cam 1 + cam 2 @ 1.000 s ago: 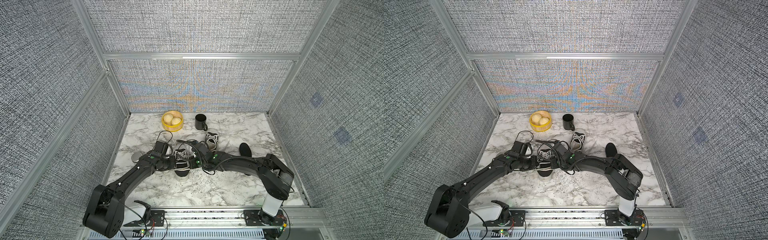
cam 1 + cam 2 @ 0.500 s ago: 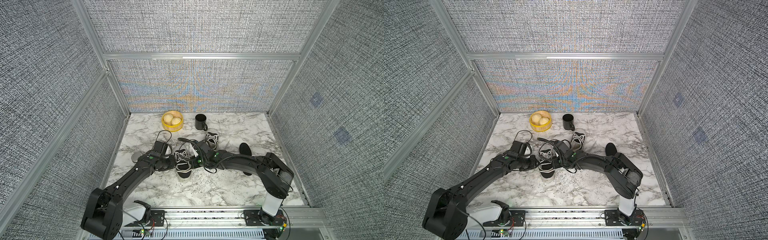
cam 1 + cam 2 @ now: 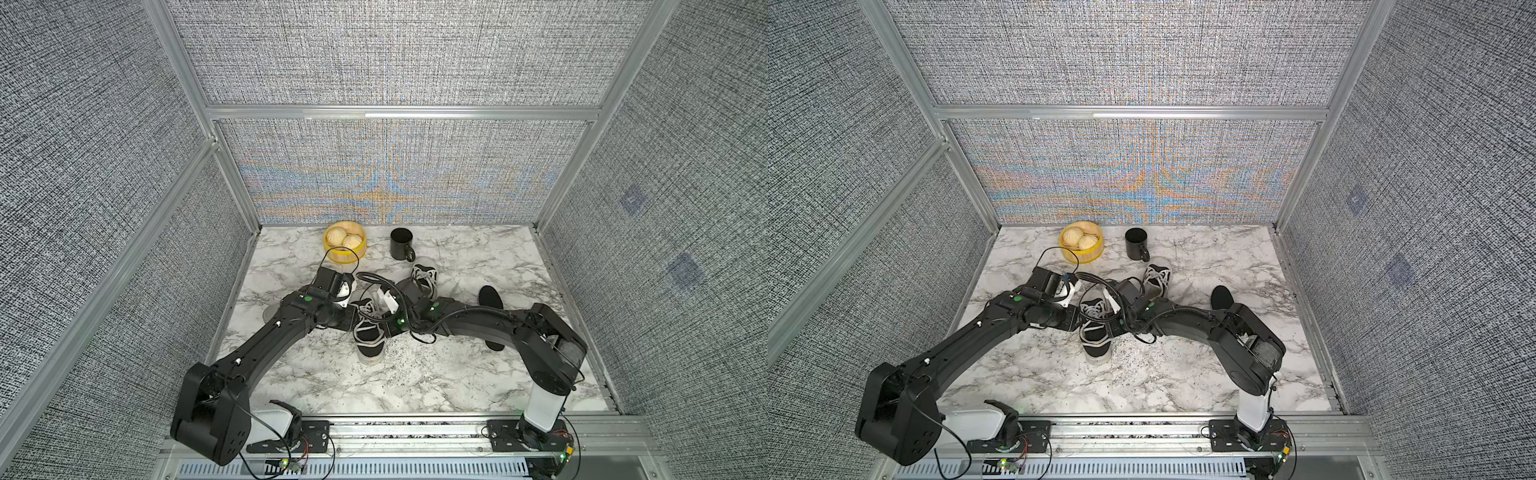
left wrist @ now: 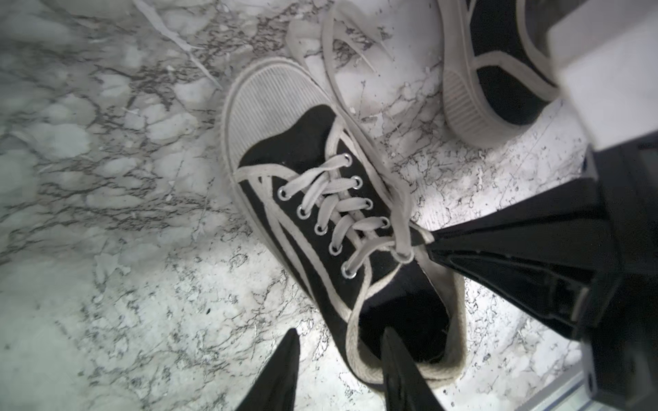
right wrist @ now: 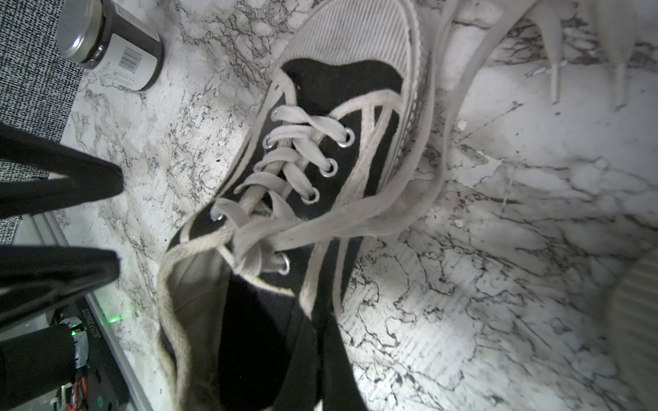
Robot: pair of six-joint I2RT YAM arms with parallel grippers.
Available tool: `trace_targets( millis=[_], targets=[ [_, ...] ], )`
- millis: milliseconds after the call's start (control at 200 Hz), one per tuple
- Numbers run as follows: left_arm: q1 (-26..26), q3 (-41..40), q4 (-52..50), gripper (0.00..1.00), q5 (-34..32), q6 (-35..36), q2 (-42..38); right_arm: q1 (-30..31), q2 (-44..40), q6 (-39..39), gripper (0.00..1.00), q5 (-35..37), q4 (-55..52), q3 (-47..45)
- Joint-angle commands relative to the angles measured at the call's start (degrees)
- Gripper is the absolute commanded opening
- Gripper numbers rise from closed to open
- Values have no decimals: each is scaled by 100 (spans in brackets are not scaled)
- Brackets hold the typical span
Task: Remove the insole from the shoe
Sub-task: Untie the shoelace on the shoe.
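Clock: 12 is the back wall and 6 the rail with the arm bases, read on the table (image 3: pixel 457 374) in both top views.
Shoe (image 3: pixel 368 337): black sneaker with white laces at the centre of the table. It stands on its sole, toe cap to 12, heel opening to 6.
Insole (image 3: pixel 489 296): black and flat on the table at 3 from the shoe, well apart from it. Part of it is hidden under the right arm.
Inside of shoe: dark in both wrist views, so I cannot tell whether another insole lies in it.
Left gripper (image 4: pixel 340 331): arm stretched in from 9 to the heel end. The fingers (image 4: pixel 398 366) are a moderate way apart and grip nothing; one is above the heel opening, the other outside the collar over the marble.
Right gripper (image 4: pixel 435 249): arm stretched in from 3. The fingers are pressed together, pinching the shoe's edge at the top of the tongue, by the lace knot.
Second shoe (image 3: pixel 424 277): same kind, at 1 from the first, near it.
Mug (image 3: pixel 401 245): black, at 12, close to the back wall.
Bowl (image 3: pixel 345 257): yellow, at 9 from the mug, with pale buns (image 3: pixel 336 236) in it.
Jar (image 5: pixel 117 53): dark, with a metal lid and a barcode label, at 9 by the side wall.
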Motion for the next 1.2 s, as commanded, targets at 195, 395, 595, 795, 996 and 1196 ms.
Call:
trace_targets(
  millis=[195,395,595,795,996,1196],
  targets=[
    [-174,185,540,43,43,423,636,-36,-22,-51,0,-174,-51,44],
    [-245,276,644,38,-246,399,953,-45,-19,-49,0,-192,-65,45],
    [-243,332,856,23,-600,180,1078,-37,-36,-34,0,-205,-69,3],
    [-243,33,1487,10,-459,-477,895,-47,-113,100,0,-116,-20,-161],
    [-240,-681,2299,2,-921,-1422,201,-50,-197,638,0,-97,356,-603],
    [-232,-1295,3015,0,-944,-1949,-332,-32,-231,826,0,-160,617,-760]
  ],
)
